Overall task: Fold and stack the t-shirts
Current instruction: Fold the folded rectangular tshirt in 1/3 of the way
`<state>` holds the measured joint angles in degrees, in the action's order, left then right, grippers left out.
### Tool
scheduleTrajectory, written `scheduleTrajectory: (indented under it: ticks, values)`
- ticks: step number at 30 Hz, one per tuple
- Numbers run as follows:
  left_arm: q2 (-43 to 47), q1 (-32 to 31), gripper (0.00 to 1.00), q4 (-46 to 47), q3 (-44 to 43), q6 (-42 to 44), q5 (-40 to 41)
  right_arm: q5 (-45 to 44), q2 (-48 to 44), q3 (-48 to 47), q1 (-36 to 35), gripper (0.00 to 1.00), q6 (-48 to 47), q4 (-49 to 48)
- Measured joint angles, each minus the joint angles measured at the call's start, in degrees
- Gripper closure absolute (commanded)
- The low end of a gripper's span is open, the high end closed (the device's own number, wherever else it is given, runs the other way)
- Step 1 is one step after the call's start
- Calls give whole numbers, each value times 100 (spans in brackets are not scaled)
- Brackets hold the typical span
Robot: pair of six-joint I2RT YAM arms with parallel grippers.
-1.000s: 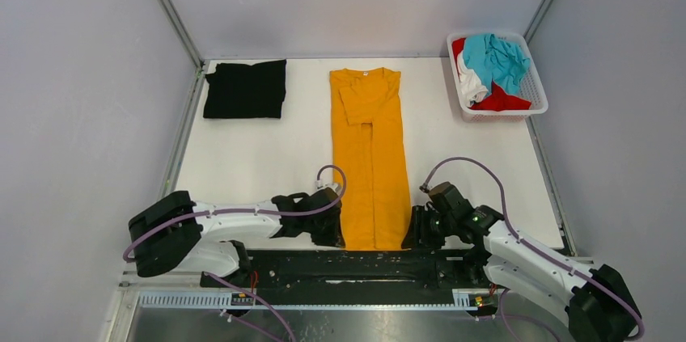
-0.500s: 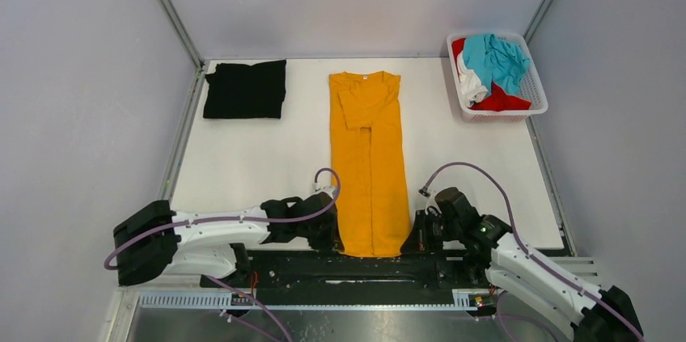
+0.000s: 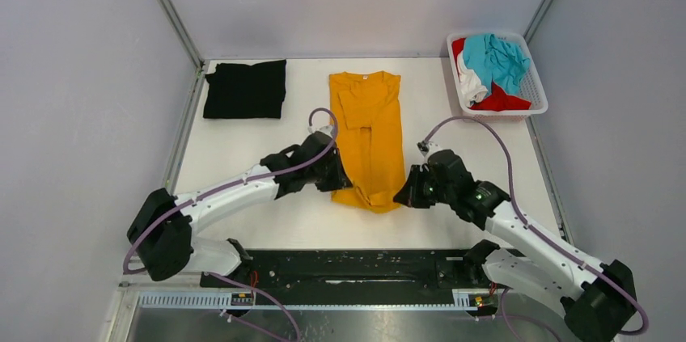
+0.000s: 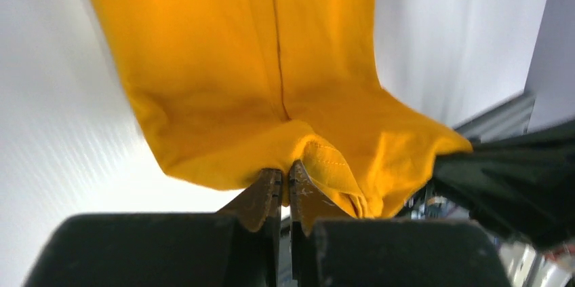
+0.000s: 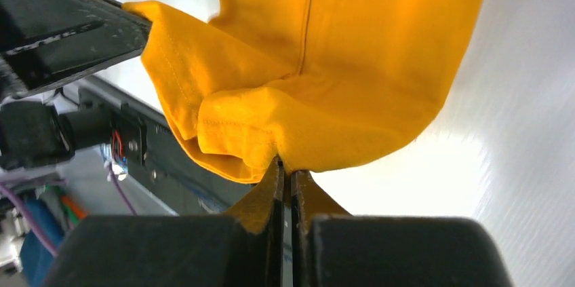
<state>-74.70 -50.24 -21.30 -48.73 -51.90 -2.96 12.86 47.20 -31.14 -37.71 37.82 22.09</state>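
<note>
Orange-yellow t-shirt (image 3: 369, 128): a long narrow strip. The collar end lies flat on the table (image 3: 243, 164), well beyond both grippers, and the hem end is bunched and turned up between them.

Left gripper (image 3: 338, 183): fingers pinched tight on the hem's left corner.

Right gripper (image 3: 402, 195): fingers pinched tight on the hem's right corner. The cloth sags between the two grips.

Black t-shirt (image 3: 245, 89): folded, well beyond the left gripper and to its left.

Basket (image 3: 534, 87): well beyond the right gripper, to its right. It holds the teal t-shirt (image 3: 495, 57), red t-shirt (image 3: 500, 100) and white t-shirt (image 3: 467, 83), all crumpled together.
</note>
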Motion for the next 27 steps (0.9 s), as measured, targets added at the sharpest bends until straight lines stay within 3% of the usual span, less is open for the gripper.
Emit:
scheduleTrajectory:
  ticks: [9, 17, 27]
  values:
    - [-1126, 1147, 100, -286, -1078, 570, -2, -789, 1541, -1309, 660, 100, -479, -520]
    - [-2151, 1683, 100, -363, -2166, 1014, -201, -717, 2662, -1838, 1224, 100, -767, -981]
    - [-3150, 2155, 90, -522, -2887, 1287, -391, -509, 3991, -2592, 1508, 94, -837, -1320]
